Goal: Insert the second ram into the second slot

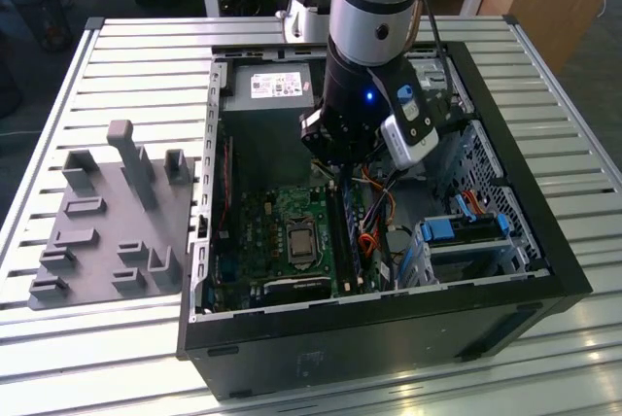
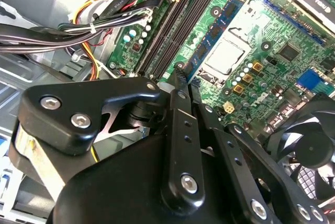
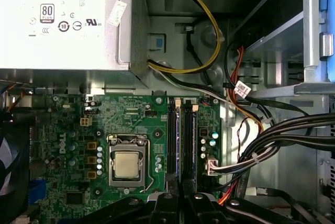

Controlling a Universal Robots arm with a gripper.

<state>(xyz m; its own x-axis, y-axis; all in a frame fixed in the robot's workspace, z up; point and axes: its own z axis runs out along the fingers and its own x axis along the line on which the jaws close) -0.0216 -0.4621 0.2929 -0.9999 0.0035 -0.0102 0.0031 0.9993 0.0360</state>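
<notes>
Gripper inside the open case, its two fingers drawn close on the upper edge of the ram. The ram stands on edge along the slots beside the CPU socket. In both wrist views the blue stick runs out from between the fingers, parallel to the slots. Whether its lower edge has entered a slot, and which slot, cannot be told.

Hazards, as judged:
- A stick held slightly askew to the slot would meet the slot wall and jam, or tip in the grip.
- Pressure away from the stick's middle would drive one end down first and leave the other proud.
- A grip on so thin an edge may slip under load, letting the fingers strike the board.

Clearances:
- On the socket side the board is low and flat, giving the finger links room.
- On the other side the cables lie near the slots and could catch a link.
- One end of the slot row lies near the power supply.
- Toward the other end the fan sits off to the socket side.
- Above, the case is open and its walls stand well apart from the arm.
- The counter plays no part.
</notes>
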